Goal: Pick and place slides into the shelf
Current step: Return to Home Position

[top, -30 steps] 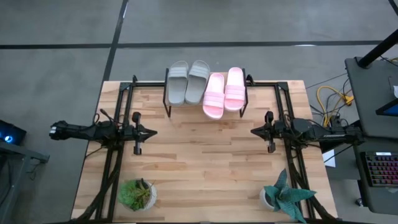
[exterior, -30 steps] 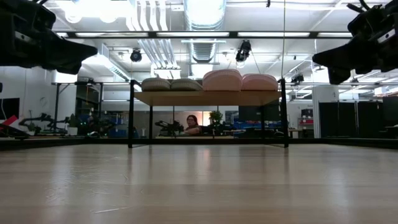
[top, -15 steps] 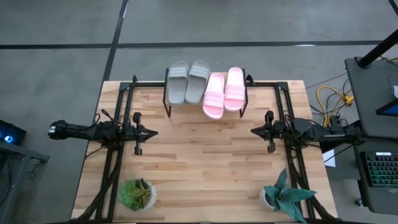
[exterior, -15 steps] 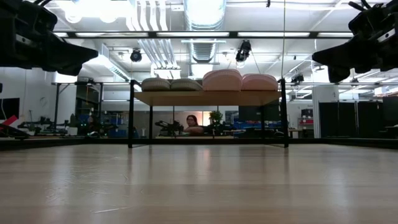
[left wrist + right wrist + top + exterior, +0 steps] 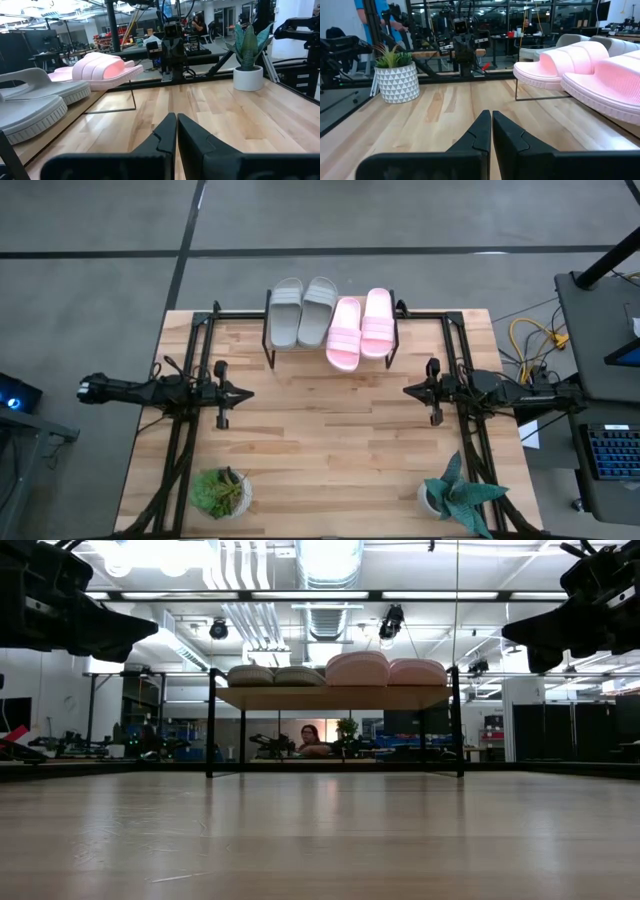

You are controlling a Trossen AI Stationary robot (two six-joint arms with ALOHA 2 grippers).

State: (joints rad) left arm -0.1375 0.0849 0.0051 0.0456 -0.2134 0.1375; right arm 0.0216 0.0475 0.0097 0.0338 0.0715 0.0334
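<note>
In the high view the shelf (image 5: 335, 697) stands at the top centre of the frame, at the far edge of the wooden table (image 5: 330, 450), and all 4 slides lie on its plank top. The 2 grey slides (image 5: 287, 315) occupy its left half, side by side and touching. The 2 pink slides (image 5: 345, 335) occupy its right half, also touching, and the left one of that pair sits lower in the frame than its partner. In the low view the same 4 show as rounded humps in a row on the plank, grey on the left and pink on the right, and a person (image 5: 308, 738) is visible in the room behind, between the shelf's legs. The left gripper (image 5: 240, 392) hangs over the table at the middle left of the high view, pointing toward the centre. Its 2 fingers are pressed together with only a thin seam between them, and it has hold of nothing. The right gripper (image 5: 408, 390) mirrors it at the middle right, likewise closed and empty. Both are well apart from the shelf. A leafy green plant (image 5: 220, 492) stands at the lower left of the table, and a spiky plant in a white pot (image 5: 455, 495) stands at the lower right.
</note>
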